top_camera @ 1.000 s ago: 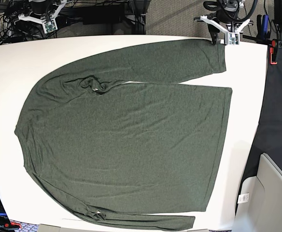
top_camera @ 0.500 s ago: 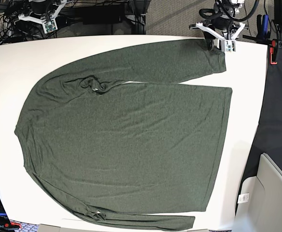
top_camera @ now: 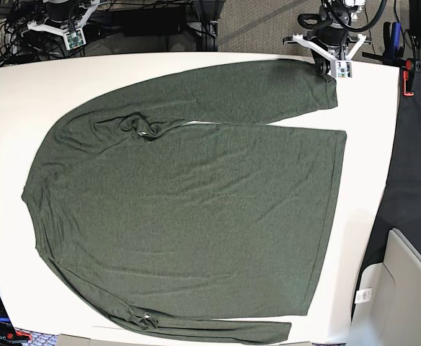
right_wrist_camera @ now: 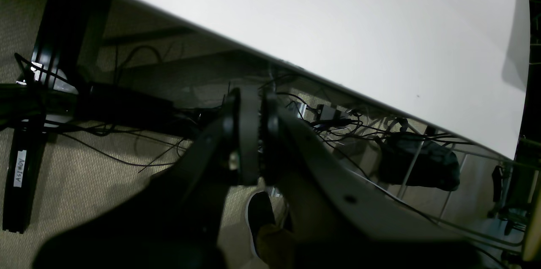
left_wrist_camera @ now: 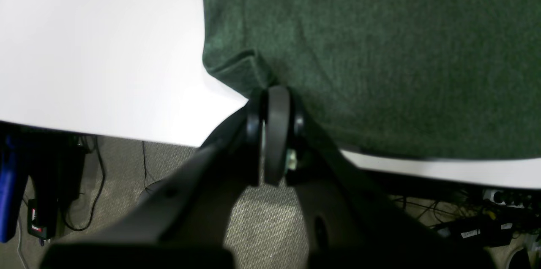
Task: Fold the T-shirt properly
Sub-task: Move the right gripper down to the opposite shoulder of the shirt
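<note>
The T-shirt [top_camera: 189, 209], dark olive green with long sleeves, lies spread flat on the white table [top_camera: 9, 108], collar to the left and hem to the right. Its upper sleeve reaches to the table's back right. There my left gripper [top_camera: 328, 66] is shut on the cuff corner. In the left wrist view the gripper [left_wrist_camera: 274, 93] pinches the T-shirt [left_wrist_camera: 380, 49] at the cuff edge, where the fabric is puckered into a small fold. My right gripper [top_camera: 72, 37] hangs shut and empty behind the table's back left edge, over the floor in its own view [right_wrist_camera: 250, 96].
A black cloth [top_camera: 416, 158] covers the strip right of the table, with a red clamp [top_camera: 409, 76] at its top. A grey-white box [top_camera: 405, 295] stands at the lower right. Cables and a power strip [right_wrist_camera: 127, 108] lie on the carpet behind the table.
My left gripper shifted slightly over the upper sleeve's cuff and closed on its corner. The right arm and the rest of the shirt have not moved.
</note>
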